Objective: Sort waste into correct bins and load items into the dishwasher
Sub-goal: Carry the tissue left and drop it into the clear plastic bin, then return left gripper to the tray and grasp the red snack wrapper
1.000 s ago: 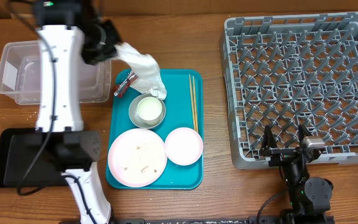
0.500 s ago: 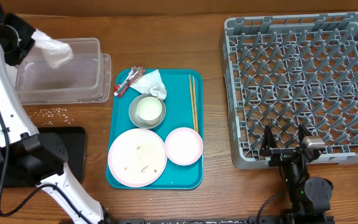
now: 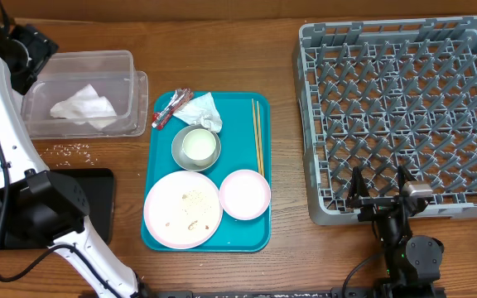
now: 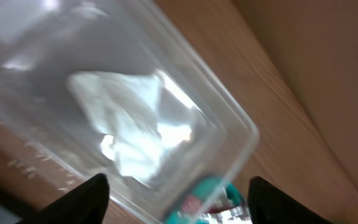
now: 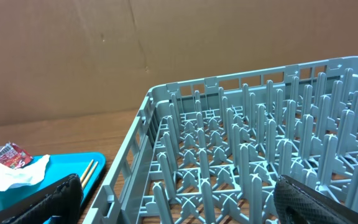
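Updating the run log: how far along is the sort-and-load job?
Done: one napkin lies in the tub. In hand: nothing; left gripper hovers by the tub, jaws open and empty; right gripper idles open by the rack. Left: second napkin, wrapper, bowl, large plate, small plate and chopsticks on the tray, crumbs on the table, rack empty.

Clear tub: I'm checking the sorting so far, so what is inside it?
One crumpled white napkin lies inside the clear tub. Nothing else shows there; whatever sits beneath the napkin is covered.
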`<control>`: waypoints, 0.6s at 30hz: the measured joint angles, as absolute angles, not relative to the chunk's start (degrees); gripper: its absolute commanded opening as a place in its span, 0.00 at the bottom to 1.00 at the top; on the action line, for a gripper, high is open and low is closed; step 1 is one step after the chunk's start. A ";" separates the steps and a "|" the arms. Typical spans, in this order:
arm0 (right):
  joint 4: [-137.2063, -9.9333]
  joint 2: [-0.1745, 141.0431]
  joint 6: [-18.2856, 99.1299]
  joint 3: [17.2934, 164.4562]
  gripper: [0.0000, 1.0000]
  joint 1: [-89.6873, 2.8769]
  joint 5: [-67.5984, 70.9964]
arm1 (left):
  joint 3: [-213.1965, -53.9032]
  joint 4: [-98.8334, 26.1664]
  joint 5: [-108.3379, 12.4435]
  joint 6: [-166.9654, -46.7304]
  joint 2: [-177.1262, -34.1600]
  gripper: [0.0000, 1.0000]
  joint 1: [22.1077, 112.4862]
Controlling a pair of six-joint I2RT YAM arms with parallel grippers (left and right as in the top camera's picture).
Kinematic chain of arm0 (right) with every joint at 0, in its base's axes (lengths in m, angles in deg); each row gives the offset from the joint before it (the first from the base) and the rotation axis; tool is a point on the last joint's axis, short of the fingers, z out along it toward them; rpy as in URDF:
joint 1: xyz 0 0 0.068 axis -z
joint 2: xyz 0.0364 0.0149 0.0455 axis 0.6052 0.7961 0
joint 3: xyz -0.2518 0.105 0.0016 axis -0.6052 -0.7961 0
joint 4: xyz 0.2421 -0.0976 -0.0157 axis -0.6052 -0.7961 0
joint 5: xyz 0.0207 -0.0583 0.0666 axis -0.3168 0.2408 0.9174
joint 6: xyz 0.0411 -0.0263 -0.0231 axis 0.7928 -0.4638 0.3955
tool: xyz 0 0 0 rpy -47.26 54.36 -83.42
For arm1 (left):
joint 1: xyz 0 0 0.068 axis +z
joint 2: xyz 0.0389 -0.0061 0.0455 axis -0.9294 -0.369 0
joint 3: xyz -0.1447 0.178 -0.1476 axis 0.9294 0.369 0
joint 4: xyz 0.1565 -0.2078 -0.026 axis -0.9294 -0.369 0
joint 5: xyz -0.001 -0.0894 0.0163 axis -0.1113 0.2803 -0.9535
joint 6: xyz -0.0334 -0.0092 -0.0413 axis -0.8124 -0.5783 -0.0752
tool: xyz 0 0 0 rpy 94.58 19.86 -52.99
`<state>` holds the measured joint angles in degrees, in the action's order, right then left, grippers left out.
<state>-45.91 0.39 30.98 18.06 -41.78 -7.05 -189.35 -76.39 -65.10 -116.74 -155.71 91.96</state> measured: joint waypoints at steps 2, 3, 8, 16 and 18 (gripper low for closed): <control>-45.93 0.39 30.98 18.06 1.00 -41.76 -7.05 | -189.35 -76.91 -56.41 -110.81 -155.71 0.68 91.79; -45.95 0.39 30.96 18.06 1.00 -41.78 -7.05 | -189.35 -77.68 -52.89 -107.56 -155.71 0.68 91.39; -45.91 0.39 30.96 18.06 1.00 -41.76 -7.05 | -189.33 -82.48 -45.78 -96.11 -155.71 0.69 85.38; -45.91 0.39 30.98 18.06 1.00 -41.78 -7.05 | -185.66 -79.27 -54.44 -86.40 -155.71 0.78 70.48; -45.91 0.39 30.96 18.06 1.00 -41.78 -7.05 | -183.93 -77.57 -59.27 -85.35 -155.71 0.79 67.81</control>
<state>-45.91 0.39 30.96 18.06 -41.78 -7.05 -183.93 -77.57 -59.27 -85.35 -155.71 67.81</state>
